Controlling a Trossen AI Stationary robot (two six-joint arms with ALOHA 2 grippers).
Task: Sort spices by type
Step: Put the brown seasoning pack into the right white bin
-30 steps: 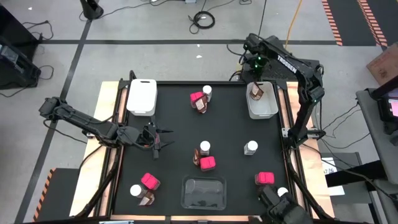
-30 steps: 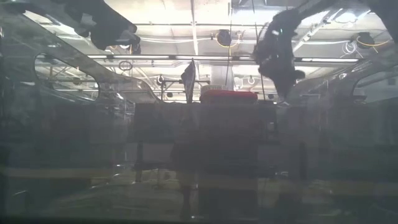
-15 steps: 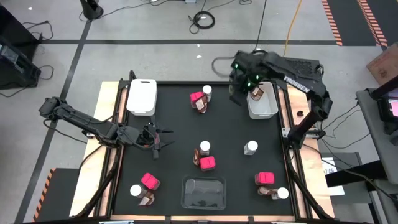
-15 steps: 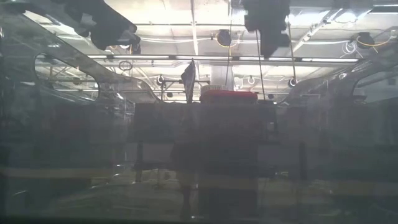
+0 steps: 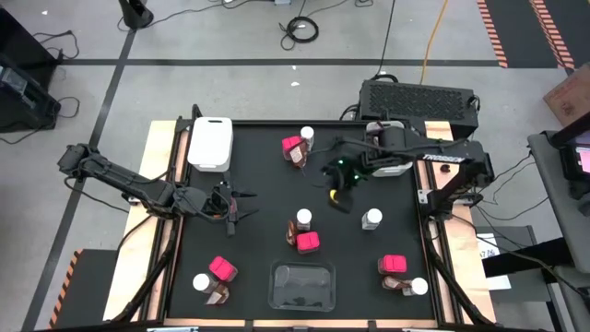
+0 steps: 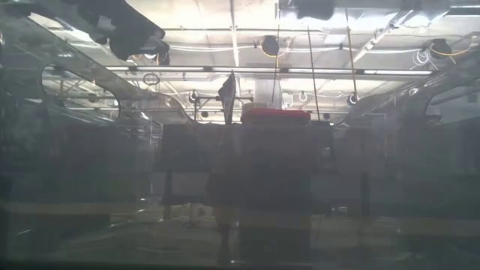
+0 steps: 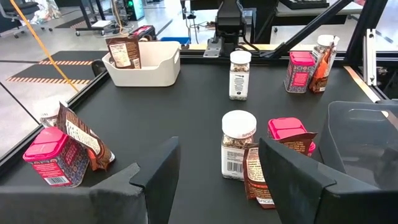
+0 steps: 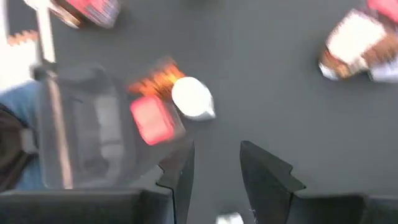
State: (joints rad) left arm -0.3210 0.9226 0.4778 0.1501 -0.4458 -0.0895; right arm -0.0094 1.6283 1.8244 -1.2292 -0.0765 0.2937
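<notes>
1. the right end effector [image 5: 337, 195] hangs over the middle of the black tabletop [image 5: 258, 166], its fingers [image 8: 264, 171] parted with nothing between them.
2. just beside it, toward the tabletop's right edge, stands a clear jar with a white lid [image 5: 371, 219]. a cluster of another white-lidded jar [image 5: 303, 219], a pink box [image 5: 308, 242] and a brown pouch sits near it on the other side, toward the front.
3. toward the far edge from the right end effector, a pink box [image 5: 292, 146], a brown pouch [image 5: 297, 159] and a white-lidded jar [image 5: 307, 136] stand touching one another.
4. a white tray [image 5: 392, 159] lies behind the right arm at the far right corner; the left wrist view shows one brown pouch [image 7: 123, 52] standing inside it.
5. the left end effector [image 5: 235, 210] rests low near the tabletop's left edge, well apart from the right one, its fingers [image 7: 155, 171] spread and empty.
6. in front of the left end effector, near the front left corner, are a pink box [image 5: 222, 268], a white-lidded jar [image 5: 201, 283] and a brown pouch [image 5: 216, 295].
7. a clear tray [image 5: 300, 285] lies at the front middle; a pink box [image 5: 393, 265], a brown pouch and a white-lidded jar [image 5: 420, 287] sit at the front right.
8. a white tray [image 5: 210, 143] lies at the far left corner.
</notes>
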